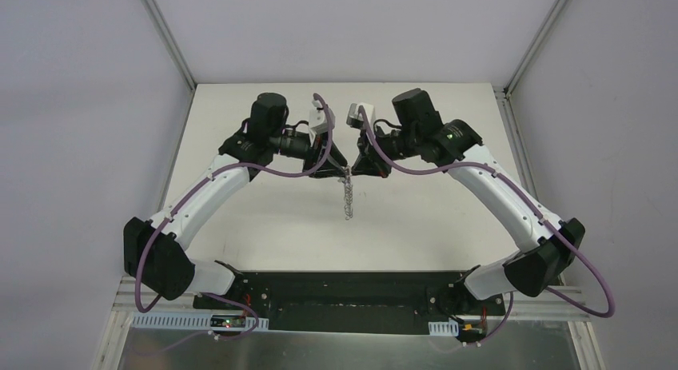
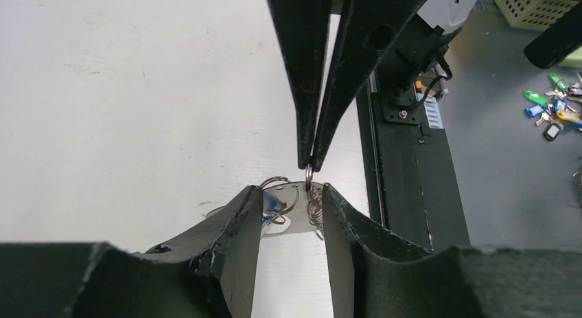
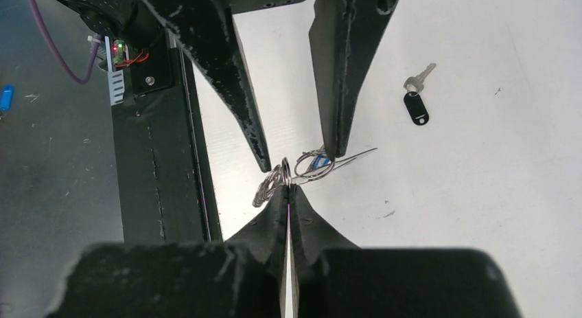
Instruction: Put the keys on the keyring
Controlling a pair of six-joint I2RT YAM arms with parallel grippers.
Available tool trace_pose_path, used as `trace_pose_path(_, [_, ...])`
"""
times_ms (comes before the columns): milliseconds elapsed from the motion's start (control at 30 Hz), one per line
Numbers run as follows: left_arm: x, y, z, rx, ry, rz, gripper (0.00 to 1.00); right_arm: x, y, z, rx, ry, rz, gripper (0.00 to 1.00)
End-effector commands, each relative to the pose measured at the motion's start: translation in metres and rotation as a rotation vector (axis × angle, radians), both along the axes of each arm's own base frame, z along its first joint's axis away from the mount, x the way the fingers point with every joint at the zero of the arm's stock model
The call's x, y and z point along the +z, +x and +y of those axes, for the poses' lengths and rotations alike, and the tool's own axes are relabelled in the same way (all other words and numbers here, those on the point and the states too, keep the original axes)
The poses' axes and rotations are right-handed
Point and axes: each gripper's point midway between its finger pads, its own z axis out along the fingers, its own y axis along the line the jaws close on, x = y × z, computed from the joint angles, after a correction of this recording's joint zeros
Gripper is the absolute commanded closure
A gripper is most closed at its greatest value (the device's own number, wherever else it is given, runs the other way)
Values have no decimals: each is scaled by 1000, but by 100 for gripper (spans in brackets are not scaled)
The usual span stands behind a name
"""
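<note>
Near the middle of the pale surface (image 1: pixel 264 210) the two arms meet tip to tip. The right tool (image 3: pixel 288 191) is fully closed, its fingers pinching a small metal ring at the top of the keyring (image 1: pixel 348 196). In the top view the keyring trails from that pinch toward 6 o'clock as a thin chain of silvery loops; whether its lower end touches the surface cannot be told. The left tool (image 2: pixel 289 191) stands partly open, its fingers apart on either side of the bunched rings and gripping nothing. The blue-tagged key (image 2: pixel 273 207) sits among those rings, between the left fingers. The black-tagged key (image 3: pixel 415 106) lies flat on the surface, well apart, at about 2 o'clock from the pinch in the right wrist view. Any writing on either tag is too small to read.
</note>
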Motion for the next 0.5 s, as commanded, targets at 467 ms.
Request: trace_pose_path(467, [18, -11, -12, -80, -31, -60, 100, 21, 3, 6, -14, 50, -28, 100])
